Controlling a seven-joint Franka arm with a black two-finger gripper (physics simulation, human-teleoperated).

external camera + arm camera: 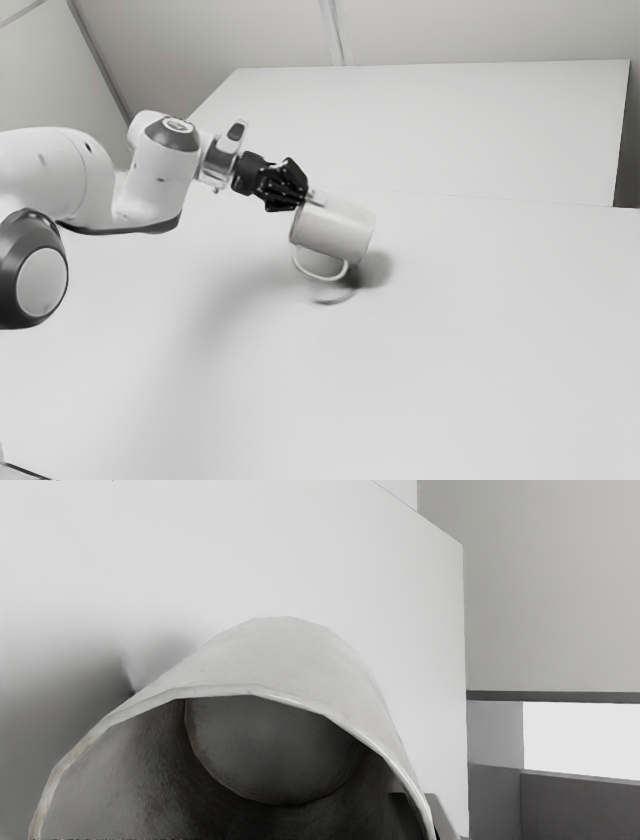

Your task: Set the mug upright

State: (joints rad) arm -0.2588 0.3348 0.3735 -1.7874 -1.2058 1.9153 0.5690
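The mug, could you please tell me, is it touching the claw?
Touching: the wrist view shows the claw pinching the wall of the mug at its rim, one finger inside, one outside.

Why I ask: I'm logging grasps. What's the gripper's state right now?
Gripper: closed on the mug at its rim, one finger inside and one outside, holding it tilted.
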